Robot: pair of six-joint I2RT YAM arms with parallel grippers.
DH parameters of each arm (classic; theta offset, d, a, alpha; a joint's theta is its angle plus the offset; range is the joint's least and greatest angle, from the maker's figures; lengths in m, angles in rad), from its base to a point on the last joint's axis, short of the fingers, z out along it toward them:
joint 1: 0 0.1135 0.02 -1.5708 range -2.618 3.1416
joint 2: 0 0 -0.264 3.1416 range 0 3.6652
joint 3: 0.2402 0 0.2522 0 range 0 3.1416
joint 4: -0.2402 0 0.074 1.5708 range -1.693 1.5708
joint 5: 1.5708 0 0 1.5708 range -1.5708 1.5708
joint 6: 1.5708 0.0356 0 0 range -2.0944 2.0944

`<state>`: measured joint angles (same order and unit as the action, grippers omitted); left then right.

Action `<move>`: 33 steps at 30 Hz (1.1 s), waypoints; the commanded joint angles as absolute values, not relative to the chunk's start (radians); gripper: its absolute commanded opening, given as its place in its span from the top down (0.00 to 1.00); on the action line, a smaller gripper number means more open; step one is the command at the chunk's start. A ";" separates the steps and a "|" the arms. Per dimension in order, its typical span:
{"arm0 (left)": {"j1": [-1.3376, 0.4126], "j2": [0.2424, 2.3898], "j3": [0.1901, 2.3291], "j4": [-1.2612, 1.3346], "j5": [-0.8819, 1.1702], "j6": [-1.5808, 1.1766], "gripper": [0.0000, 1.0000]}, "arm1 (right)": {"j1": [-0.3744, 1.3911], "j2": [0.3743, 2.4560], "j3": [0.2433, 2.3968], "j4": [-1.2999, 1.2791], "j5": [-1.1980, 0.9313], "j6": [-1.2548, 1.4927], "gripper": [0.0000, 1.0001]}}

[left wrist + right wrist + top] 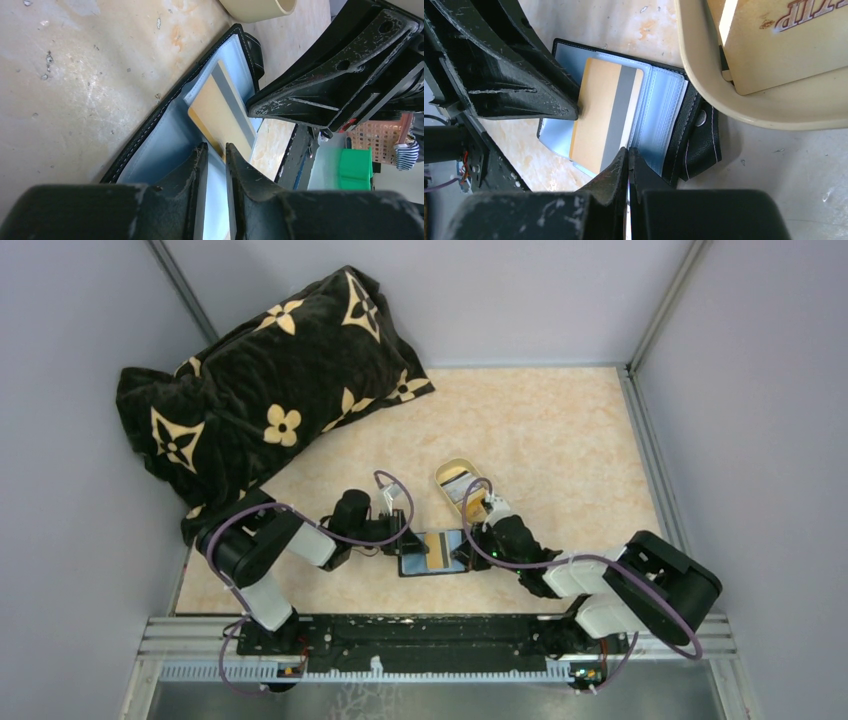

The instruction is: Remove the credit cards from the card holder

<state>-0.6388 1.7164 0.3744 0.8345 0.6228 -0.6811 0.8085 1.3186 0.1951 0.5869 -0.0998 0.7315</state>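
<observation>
Grippers meet over the open wallet (432,551) on the table (560,440): left gripper (216,152) slightly parted around the wallet's grey-blue inner panel, right gripper (628,157) closed at the edge of an orange card (601,120) with a grey stripe, lying on the wallet. Beyond sit a tray (460,483) and a pillow (260,390).

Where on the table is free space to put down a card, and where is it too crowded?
Free: the bare table right of the pillow and behind the oval tray. Crowded: the near middle, where the left gripper and right gripper meet over the open card holder, just in front of the tray.
</observation>
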 commanded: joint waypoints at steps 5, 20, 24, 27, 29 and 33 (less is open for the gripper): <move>-0.638 1.751 0.350 0.859 0.629 -0.694 0.94 | 0.819 1.341 0.164 0.608 -0.109 0.740 1.00; -0.603 1.652 0.337 0.768 0.647 -0.647 1.00 | 0.819 1.379 0.164 0.608 -0.085 0.742 1.00; -0.581 1.620 0.327 0.755 0.672 -0.644 1.00 | 0.819 1.395 0.168 0.617 -0.083 0.742 1.00; -0.572 1.595 0.323 0.725 0.679 -0.630 1.00 | 0.819 1.403 0.168 0.624 -0.084 0.744 1.00; -0.567 1.579 0.327 0.688 0.682 -0.615 1.00 | 0.819 1.406 0.169 0.625 -0.085 0.744 1.00; -0.554 1.545 0.330 0.631 0.692 -0.580 1.00 | 0.819 1.398 0.169 0.618 -0.084 0.739 1.00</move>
<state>-0.5697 1.5864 0.3355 0.6987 0.6670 -0.6449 0.8097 1.3781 0.1776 0.6926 -0.1101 0.7628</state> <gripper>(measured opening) 0.006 0.004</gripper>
